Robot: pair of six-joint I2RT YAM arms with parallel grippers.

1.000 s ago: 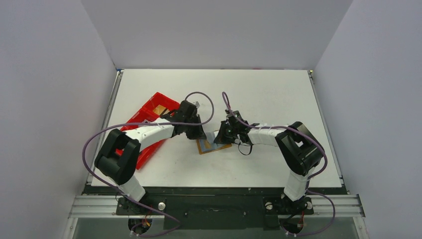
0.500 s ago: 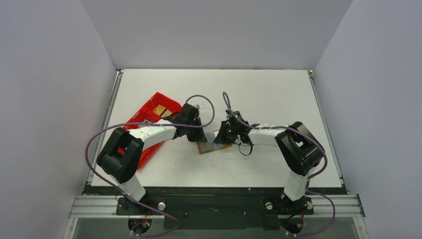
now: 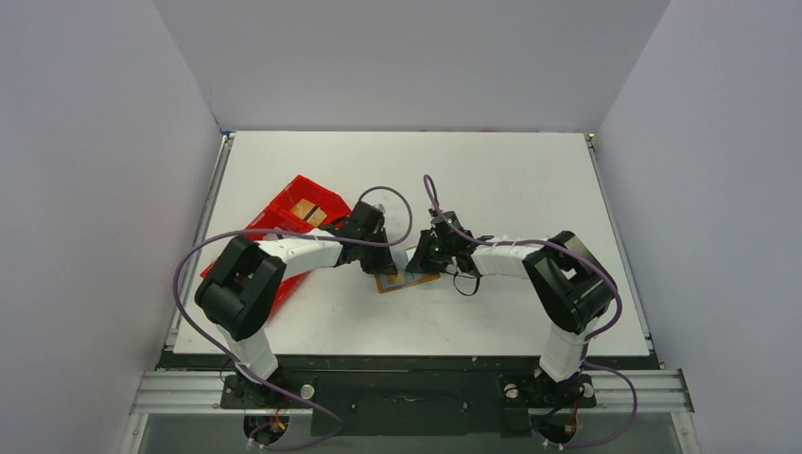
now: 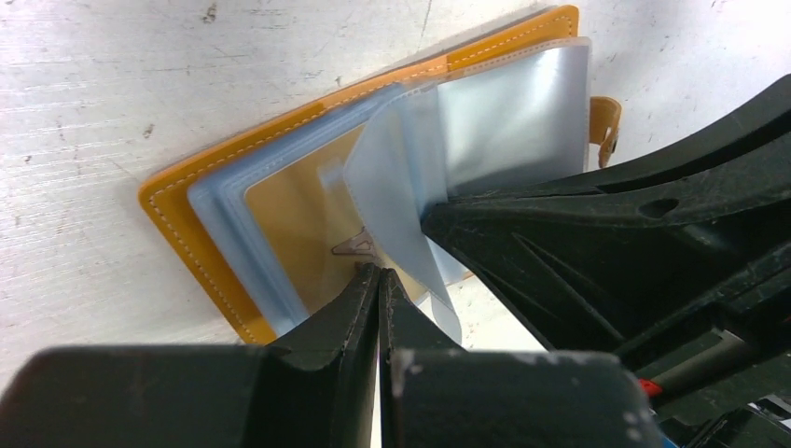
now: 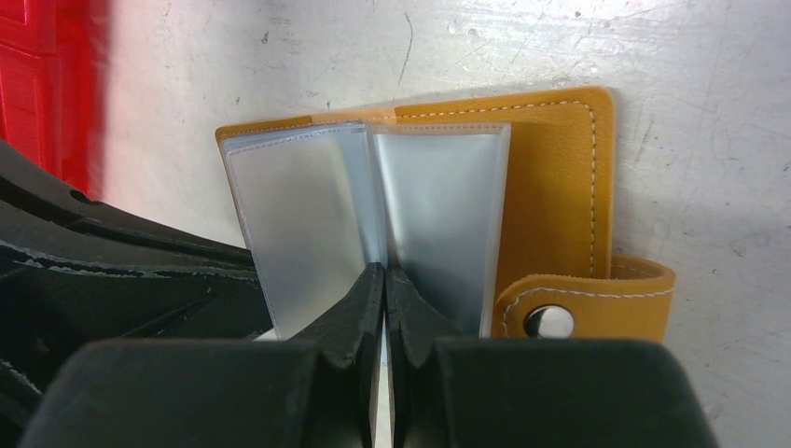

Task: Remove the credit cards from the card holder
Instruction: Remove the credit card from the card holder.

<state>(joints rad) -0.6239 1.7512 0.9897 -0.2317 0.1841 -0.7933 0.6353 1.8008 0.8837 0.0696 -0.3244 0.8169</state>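
The tan card holder (image 3: 398, 282) lies open on the table between both grippers, its snap tab (image 5: 597, 303) at the right. Clear sleeves fan up from its spine, and their pale blue-grey pages show as stacked layers. In the right wrist view two grey sleeve pages (image 5: 297, 219) stand apart. My left gripper (image 4: 378, 272) is shut, its tips pressing on the sleeve over the holder's tan left half. My right gripper (image 5: 384, 269) is shut too, its tips at the fold between the sleeve pages. Nothing shows between either pair of jaws.
A long red tray (image 3: 281, 219) lies to the left under the left arm, with a tan item inside (image 3: 305, 208). The two arms nearly meet over the holder. The tray's red wall (image 5: 42, 75) shows in the right wrist view.
My left arm swung its elbow to the right, and its gripper came down and toward the holder's left half. The right arm and the holder have stayed put.
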